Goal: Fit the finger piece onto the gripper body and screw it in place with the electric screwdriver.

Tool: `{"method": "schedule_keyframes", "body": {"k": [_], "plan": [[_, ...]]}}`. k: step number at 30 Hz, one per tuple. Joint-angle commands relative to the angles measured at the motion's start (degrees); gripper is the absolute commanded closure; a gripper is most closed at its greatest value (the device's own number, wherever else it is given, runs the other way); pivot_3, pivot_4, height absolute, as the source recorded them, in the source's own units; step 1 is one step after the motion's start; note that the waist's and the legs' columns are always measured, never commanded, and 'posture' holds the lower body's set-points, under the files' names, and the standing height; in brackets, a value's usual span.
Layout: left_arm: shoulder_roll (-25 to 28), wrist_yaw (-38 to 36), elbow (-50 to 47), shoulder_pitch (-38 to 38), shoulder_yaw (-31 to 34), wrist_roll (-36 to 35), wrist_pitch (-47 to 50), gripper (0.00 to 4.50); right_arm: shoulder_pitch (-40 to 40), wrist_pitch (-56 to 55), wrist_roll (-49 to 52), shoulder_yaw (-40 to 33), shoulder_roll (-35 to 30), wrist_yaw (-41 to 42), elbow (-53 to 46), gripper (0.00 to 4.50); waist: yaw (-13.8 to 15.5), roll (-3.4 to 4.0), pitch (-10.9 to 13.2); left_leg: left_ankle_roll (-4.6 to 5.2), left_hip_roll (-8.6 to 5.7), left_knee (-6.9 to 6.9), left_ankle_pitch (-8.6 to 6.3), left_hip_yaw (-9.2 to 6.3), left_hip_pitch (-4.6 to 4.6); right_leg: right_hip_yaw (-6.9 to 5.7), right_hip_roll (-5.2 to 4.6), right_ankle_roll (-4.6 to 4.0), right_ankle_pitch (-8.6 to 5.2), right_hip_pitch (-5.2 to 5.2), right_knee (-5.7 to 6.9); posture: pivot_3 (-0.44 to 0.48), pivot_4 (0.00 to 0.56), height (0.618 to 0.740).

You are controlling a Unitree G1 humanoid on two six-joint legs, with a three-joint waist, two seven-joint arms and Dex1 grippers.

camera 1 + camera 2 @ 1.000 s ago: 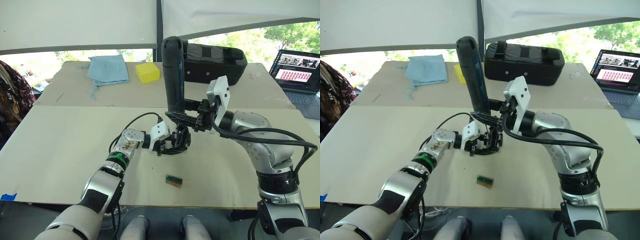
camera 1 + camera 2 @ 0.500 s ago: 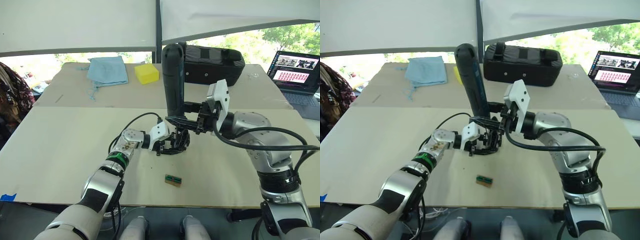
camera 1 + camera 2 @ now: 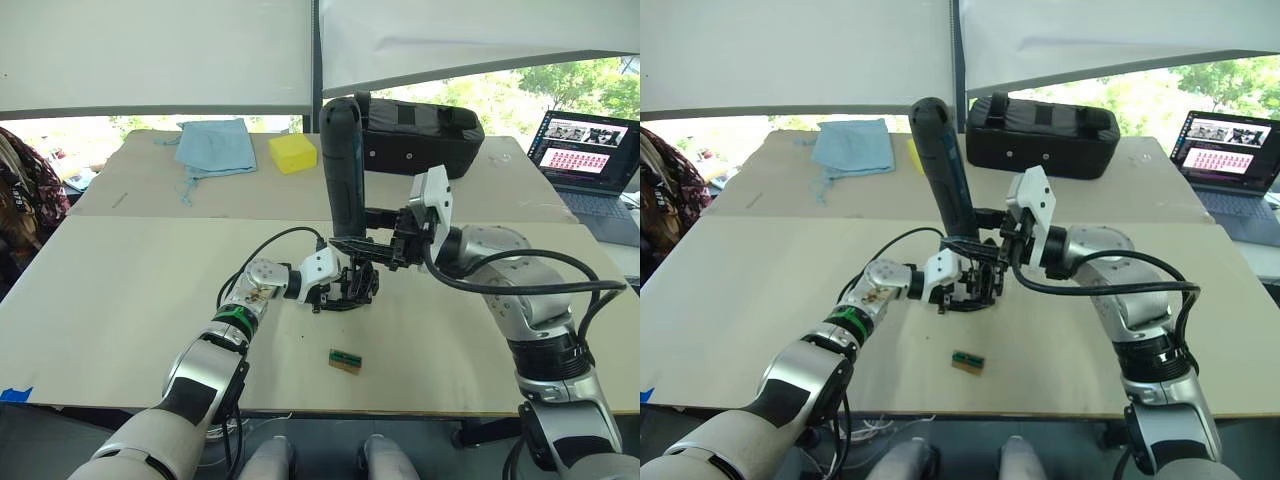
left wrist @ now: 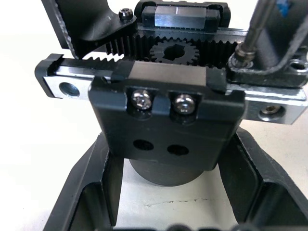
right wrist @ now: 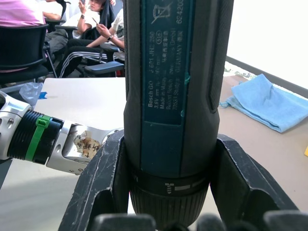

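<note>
Mid-bench, left gripper (image 3: pixel 338 285) clamped around chunky black gripper body (image 4: pixel 168 130). Right gripper (image 3: pixel 385 238) closed on thick dark grey electric screwdriver (image 3: pixel 342 165), upright, metal bit touching body's top.

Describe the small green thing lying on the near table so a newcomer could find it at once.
Start at the near table, the closer of the two beige tops. In its middle the two tools meet around the upright electric screwdriver. Nearer the front edge, just below them, lies the small green-topped block, alone on bare surface, touching nothing.
</note>
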Motion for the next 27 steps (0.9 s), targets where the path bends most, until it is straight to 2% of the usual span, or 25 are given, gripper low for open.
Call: {"method": "schedule_keyframes", "body": {"k": [1,15,23,27], "plan": [[0.9,0.2,-0.2,-1.5,1.2,-0.3,-0.8,2.22,2.4,1.0,-5.0,1.4,-2.2,-0.5,5.0,2.58,0.0,0.0,0.0,0.0,0.0,0.0,0.0,0.0,0.0,0.0,0.0,0.0,0.0,0.0,0.0,0.0,0.15,0.74],[1.6,0.3,0.2,-1.4,1.9,-0.5,1.0,2.22,0.4,-2.4,-5.3,0.0,-2.4,-0.9,5.2,2.58,-0.1,-0.01,0.0,0.0,0.01,0.0,0.0,0.0,0.01,0.0,0.01,0.02,0.01,0.0,0.0,0.0,0.15,0.74],[1.7,0.7,0.8,-1.0,1.6,0.3,1.7,2.22,-5.2,0.1,0.7,-5.4,-0.6,-4.4,-3.3,2.58,-0.2,-0.01,0.0,0.0,0.01,0.0,0.0,-0.01,-0.09,0.0,0.01,0.04,0.01,-0.12,0.0,0.0,0.15,0.74],[1.7,0.6,0.5,-0.4,0.9,1.3,-0.5,2.22,-7.1,2.3,3.7,-6.6,0.4,-6.0,-7.0,2.58,-0.2,-0.02,0.0,-0.04,-0.01,0.01,0.03,0.01,-0.68,0.06,0.01,-0.1,0.12,-0.8,0.08,0.0,0.15,0.74]]}}
